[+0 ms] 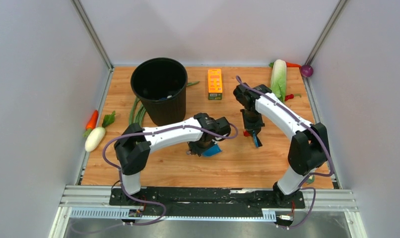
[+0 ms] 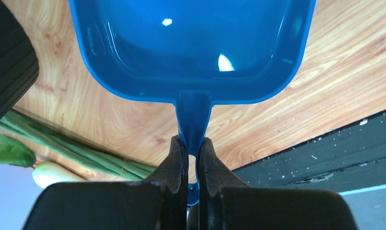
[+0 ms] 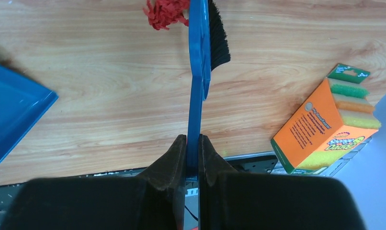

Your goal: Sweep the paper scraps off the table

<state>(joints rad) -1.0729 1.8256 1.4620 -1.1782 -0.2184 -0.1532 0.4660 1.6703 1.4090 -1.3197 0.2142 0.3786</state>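
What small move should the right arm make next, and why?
Probably drag the brush sideways toward the dustpan. The right gripper is shut on the brush, the red paper scrap lies beside its bristles on the dustpan's side, and the left gripper holds the dustpan.

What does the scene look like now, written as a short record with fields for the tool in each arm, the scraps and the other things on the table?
left jaws: shut on the handle of the blue dustpan
right jaws: shut on the handle of the blue brush
paper scraps: a red clump on the table, beside the bristles, on the side facing the dustpan
dustpan contents: no scraps in the part that shows
other things: black bin, orange sponge pack
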